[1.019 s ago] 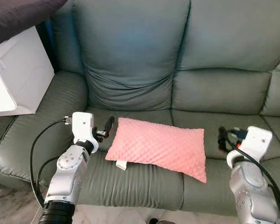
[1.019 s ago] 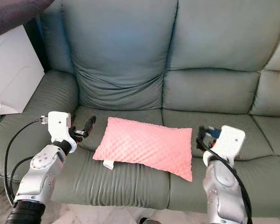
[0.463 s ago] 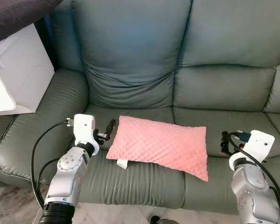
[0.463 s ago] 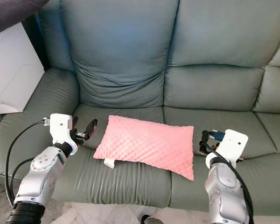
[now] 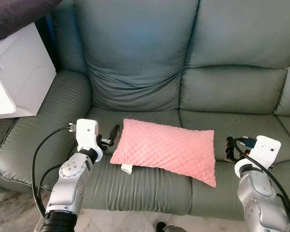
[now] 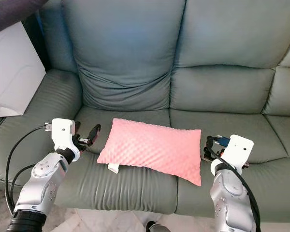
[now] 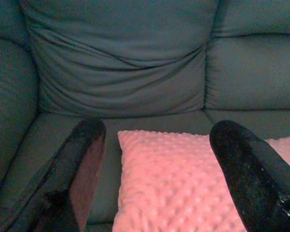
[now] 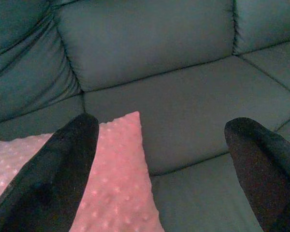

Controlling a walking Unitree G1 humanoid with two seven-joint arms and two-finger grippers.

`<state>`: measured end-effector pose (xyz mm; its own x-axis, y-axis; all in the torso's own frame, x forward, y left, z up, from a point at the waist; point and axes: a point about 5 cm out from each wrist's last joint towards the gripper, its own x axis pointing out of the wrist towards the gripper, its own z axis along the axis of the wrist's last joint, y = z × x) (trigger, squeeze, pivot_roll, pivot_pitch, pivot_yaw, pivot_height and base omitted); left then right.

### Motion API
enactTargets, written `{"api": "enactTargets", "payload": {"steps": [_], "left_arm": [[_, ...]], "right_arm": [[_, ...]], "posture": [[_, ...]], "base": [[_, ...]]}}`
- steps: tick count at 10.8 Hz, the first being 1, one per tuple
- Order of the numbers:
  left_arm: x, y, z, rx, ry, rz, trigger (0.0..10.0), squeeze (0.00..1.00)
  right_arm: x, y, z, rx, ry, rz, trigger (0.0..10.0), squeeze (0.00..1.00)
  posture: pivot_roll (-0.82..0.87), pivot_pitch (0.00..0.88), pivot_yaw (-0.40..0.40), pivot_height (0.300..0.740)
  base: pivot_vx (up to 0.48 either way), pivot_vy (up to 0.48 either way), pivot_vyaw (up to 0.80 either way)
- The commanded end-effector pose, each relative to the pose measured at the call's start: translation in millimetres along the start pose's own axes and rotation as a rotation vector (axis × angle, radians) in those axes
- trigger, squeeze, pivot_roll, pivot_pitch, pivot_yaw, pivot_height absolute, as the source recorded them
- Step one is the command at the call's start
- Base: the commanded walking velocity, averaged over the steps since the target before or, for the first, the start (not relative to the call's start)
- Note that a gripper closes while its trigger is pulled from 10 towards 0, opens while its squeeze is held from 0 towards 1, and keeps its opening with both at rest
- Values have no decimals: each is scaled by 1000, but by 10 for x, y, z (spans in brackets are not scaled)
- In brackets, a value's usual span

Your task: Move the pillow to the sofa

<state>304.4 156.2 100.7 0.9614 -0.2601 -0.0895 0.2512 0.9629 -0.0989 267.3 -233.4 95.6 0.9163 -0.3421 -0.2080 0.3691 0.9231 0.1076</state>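
A pink dimpled pillow (image 5: 164, 150) lies flat on the grey-green sofa's seat (image 5: 135, 186), with a white tag at its front left corner. My left gripper (image 5: 113, 135) is just off the pillow's left end, open, not touching it. In the left wrist view the pillow (image 7: 183, 183) lies ahead between the spread fingers of the left gripper (image 7: 157, 130). My right gripper (image 5: 229, 147) is close to the pillow's right end, open and holding nothing. In the right wrist view the pillow's corner (image 8: 121, 174) lies beside one finger of the right gripper (image 8: 164, 126).
A white box (image 5: 14, 72) rests on the sofa's left armrest, under a dark cloth (image 5: 19, 14). The sofa back cushions (image 5: 135, 53) rise behind the pillow. Bare seat (image 5: 251, 125) stretches to the right. Marbled floor (image 5: 9, 212) shows at the lower left.
The view has shifted slightly. My right gripper sits a little lower than a second ago. The pillow and my left gripper stay as they were.
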Motion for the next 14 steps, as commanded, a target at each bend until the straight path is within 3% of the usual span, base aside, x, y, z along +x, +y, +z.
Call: {"api": "enactTargets", "payload": {"steps": [1,6,9,10,11,14], "left_arm": [[-28,4,-9,5,9,-4,10000,0],[-50,18,-44,6,20,-3,10000,0],[-92,129,-9,24,-13,65,10000,0],[-169,267,36,42,-34,123,10000,0],[-245,348,61,55,-43,149,10000,0],[-337,368,50,57,-56,181,10000,0]], "right_arm": [[-27,-15,-6,2,3,3,10000,0],[-55,24,-36,4,11,21,10000,0],[-85,171,46,-70,-59,127,10000,0],[-138,376,136,-118,-134,238,10000,0],[-159,521,168,-103,-156,312,10000,0],[-257,995,229,-74,-188,513,10000,0]], "posture": [[-137,175,28,740],[-138,180,28,740],[-133,181,20,740],[-110,179,6,740],[-98,178,3,740],[-63,172,-11,740]], "base": [[0,0,0],[0,0,0],[0,0,0],[0,0,0],[0,0,0],[0,0,0]]}}
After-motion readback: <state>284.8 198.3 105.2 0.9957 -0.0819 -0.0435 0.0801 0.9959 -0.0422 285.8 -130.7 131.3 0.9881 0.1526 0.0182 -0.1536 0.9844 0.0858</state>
